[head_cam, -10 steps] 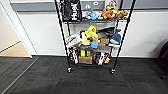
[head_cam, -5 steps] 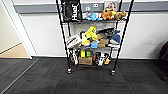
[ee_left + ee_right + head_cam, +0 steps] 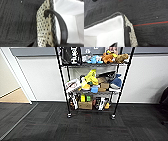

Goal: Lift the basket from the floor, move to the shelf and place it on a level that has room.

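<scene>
the shelf [image 3: 92, 84] stands at twelve o'clock on the floor [image 3: 82, 127], against the wall. the basket [image 3: 45, 30] shows close in both wrist views on carpet, loop handle [image 3: 62, 27] arched; both grippers are open

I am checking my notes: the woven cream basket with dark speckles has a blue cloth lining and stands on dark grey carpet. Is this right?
Not quite: the lining of the woven cream basket with dark speckles is white, not blue, as the left wrist view shows. It does stand on dark grey carpet.
</scene>
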